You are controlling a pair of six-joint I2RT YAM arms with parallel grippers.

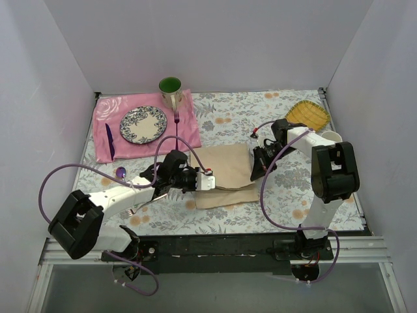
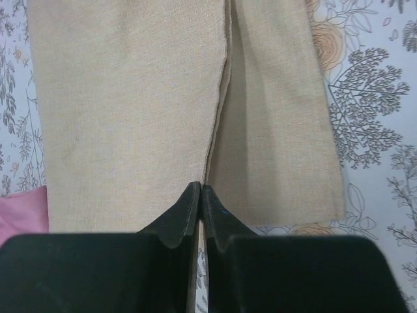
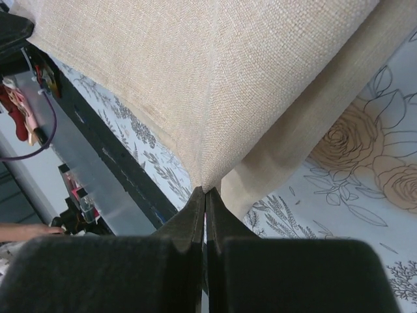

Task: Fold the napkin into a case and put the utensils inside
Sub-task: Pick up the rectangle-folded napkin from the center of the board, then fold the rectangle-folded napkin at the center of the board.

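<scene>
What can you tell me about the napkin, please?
The napkin is plain beige-tan woven cloth. It lies mid-table on the floral tablecloth, partly folded: an upper layer overlaps a lower one, which sticks out at the near side. The left gripper is shut on the upper layer's edge. The right gripper is shut on a corner, which it holds raised and taut.

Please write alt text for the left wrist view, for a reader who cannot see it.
The left gripper has its black fingers closed on the near edge of the beige napkin, just where the edge of a folded-over layer runs up the cloth. The napkin lies on a floral tablecloth, and a pink cloth shows at lower left.
</scene>
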